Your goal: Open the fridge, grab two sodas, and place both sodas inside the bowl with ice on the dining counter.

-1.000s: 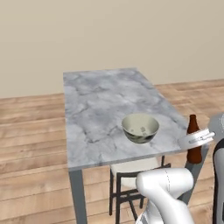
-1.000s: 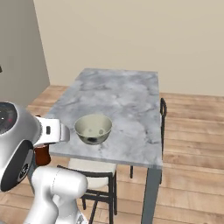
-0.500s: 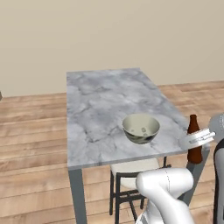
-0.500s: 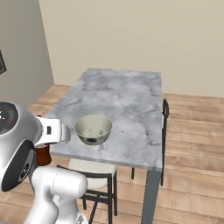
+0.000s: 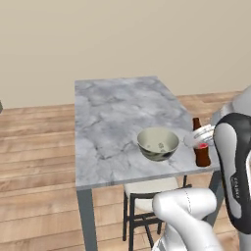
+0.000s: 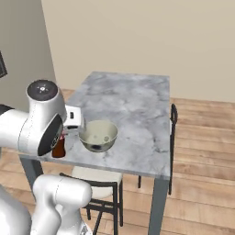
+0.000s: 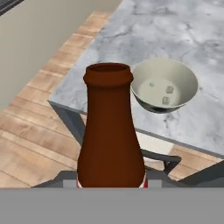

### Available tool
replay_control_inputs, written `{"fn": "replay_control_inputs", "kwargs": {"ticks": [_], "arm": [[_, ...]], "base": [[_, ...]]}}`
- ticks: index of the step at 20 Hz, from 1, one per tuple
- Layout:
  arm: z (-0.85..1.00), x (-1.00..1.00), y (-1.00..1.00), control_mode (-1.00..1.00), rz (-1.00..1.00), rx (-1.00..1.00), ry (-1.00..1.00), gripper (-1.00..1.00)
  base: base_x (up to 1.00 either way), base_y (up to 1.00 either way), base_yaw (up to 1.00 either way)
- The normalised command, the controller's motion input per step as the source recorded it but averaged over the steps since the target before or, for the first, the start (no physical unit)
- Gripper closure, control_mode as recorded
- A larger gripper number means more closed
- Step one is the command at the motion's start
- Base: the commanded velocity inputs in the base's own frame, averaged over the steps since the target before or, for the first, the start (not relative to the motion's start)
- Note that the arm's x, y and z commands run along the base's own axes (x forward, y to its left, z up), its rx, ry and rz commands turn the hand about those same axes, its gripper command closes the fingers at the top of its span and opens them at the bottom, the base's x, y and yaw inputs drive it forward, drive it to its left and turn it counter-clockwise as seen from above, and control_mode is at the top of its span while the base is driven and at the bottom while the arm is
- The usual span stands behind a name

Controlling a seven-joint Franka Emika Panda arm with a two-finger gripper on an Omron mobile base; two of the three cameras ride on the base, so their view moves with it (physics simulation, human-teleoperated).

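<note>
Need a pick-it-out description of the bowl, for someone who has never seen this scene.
Find the marble-topped table on thin metal legs, standing on the wood floor. Near its front edge, above the stool, sits a round pale cream-green bowl holding a few ice cubes. The brown bottle beside it is tall and narrow; the bowl is wide and open.

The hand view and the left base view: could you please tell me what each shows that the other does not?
Hand view alone: the open mouth of the bottle, seen close up, and the ice pieces in the bowl. Left base view alone: the wall behind, the whole counter with its far edge, and the arm. Both: bottle, bowl, marble top, stool, wood floor.
</note>
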Motion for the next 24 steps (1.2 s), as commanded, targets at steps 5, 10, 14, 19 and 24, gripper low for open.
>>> {"fn": "replay_control_inputs", "kwargs": {"ticks": [5, 10, 14, 19, 24], "arm": [[-0.11, 0.98, 0.0, -1.0, 0.11, -0.11, 0.23, 1.0], [-0.34, 0.83, 0.0, -1.0, 0.23, -0.15, 0.17, 1.0], [-0.53, 0.57, -0.04, -1.0, 0.34, -0.12, 0.07, 1.0], [-0.55, 0.32, -0.11, -1.0, 0.39, -0.05, 0.0, 1.0], [-0.3, 0.35, -0.01, -1.0, 0.36, 0.0, 0.0, 1.0]], "base": [[0.0, 0.0, 0.0], [0.0, 0.0, 0.0], [0.0, 0.0, 0.0], [0.0, 0.0, 0.0], [0.0, 0.0, 0.0]]}}
